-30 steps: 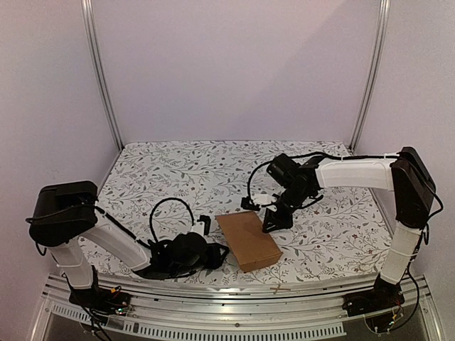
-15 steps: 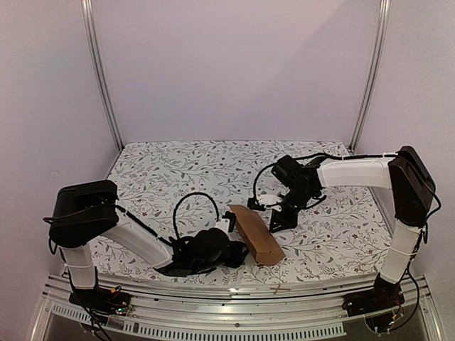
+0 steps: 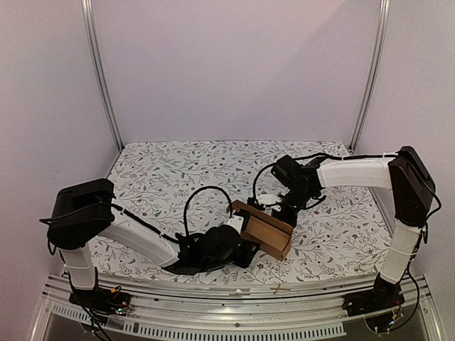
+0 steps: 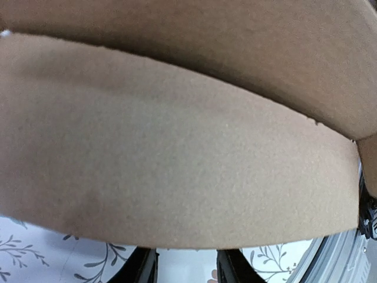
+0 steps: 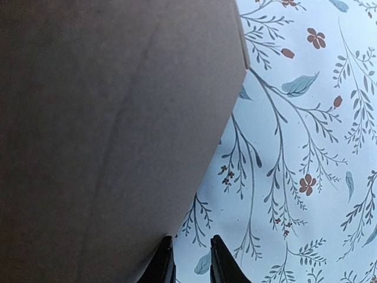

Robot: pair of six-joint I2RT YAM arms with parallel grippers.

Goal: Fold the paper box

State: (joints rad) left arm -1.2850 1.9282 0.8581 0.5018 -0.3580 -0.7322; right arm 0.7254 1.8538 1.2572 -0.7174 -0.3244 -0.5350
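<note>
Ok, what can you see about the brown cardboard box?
The paper box is plain brown cardboard, unprinted and partly folded. Its panels stand up off the flowery tablecloth, with a darker hollow on top. It sits askew near the front, between the left gripper and right gripper, both close against it. Whether either grips it can't be told.

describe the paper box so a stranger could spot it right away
On the table with the floral cloth, look near the front edge, between the left arm and the right arm. The paper box sits there: plain brown cardboard, partly raised off the cloth, the one brown thing on it among black-and-white robot parts.
</note>
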